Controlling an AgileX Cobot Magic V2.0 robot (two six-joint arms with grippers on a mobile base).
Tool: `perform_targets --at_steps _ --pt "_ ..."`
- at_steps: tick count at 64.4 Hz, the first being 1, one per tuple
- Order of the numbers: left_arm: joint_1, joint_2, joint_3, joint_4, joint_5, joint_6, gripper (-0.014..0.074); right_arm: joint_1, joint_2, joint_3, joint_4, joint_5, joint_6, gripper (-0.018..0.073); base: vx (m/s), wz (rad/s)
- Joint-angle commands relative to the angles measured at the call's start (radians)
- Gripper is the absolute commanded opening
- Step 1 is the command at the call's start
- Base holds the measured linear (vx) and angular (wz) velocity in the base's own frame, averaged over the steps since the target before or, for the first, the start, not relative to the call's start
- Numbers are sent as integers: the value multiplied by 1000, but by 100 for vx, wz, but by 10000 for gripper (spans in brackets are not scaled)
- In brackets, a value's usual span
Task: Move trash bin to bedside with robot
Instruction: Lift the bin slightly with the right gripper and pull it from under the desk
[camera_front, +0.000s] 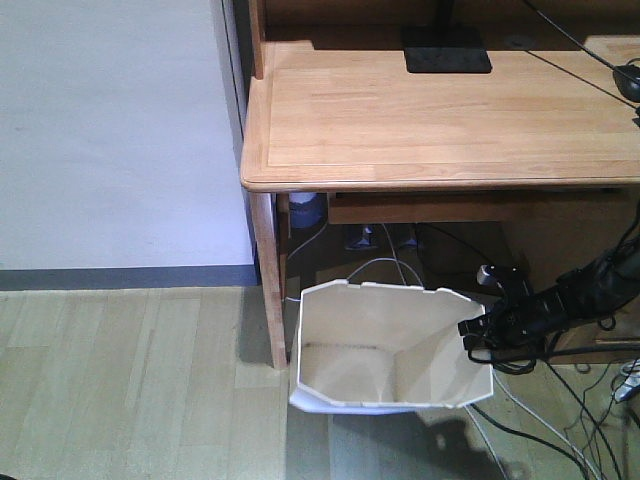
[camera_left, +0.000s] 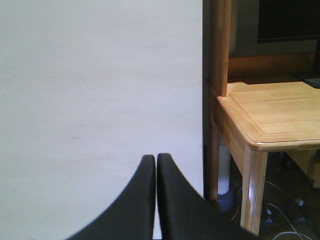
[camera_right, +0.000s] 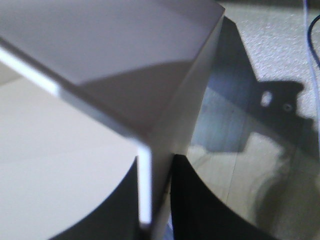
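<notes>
**Pinched trash bin (camera_front: 370, 340) under the surface (camera_front: 440, 110)**

The left hand (camera_left: 156, 172), fingers pressed together, faces a white wall (camera_left: 100, 90). The trash bin is held above the floor (camera_front: 130, 380) at 6 o'clock, beneath the surface's corner. At its 3 o'clock rim, the right hand (camera_front: 472, 330) pinches the bin's side.

front view: even, soft light, colours a bit washed, wall (camera_front: 110, 130) w/ bluish cast. under the desk (camera_front: 440, 110) it's dim, cables murky. bin (camera_front: 380, 340) drops a soft shadow on the floor (camera_front: 130, 380) at its near side. left wrist view: wall pale and flat, left fingers (camera_left: 145, 200) blurred black. right wrist view: bin v close, out of focus; sharp-edged shadow and sheen on floor.
</notes>
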Motion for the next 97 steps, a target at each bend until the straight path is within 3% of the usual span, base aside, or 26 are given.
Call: perform_targets --at_steps 1,15,26,97 --pt "0 -5 -21 -5 -72 -4 -6 -25 -102 38 9 235 -54 -5 0 0" --pt "0 -5 -21 -5 -72 -4 -6 -105 -115 65 17 400 -56 -5 0 0" --pt "0 -5 -21 -5 -72 -4 -6 -144 -115 65 13 452 -30 -5 0 0" --pt "0 -5 -21 -5 -72 -4 -6 -148 -115 65 -13 507 -35 -5 0 0"
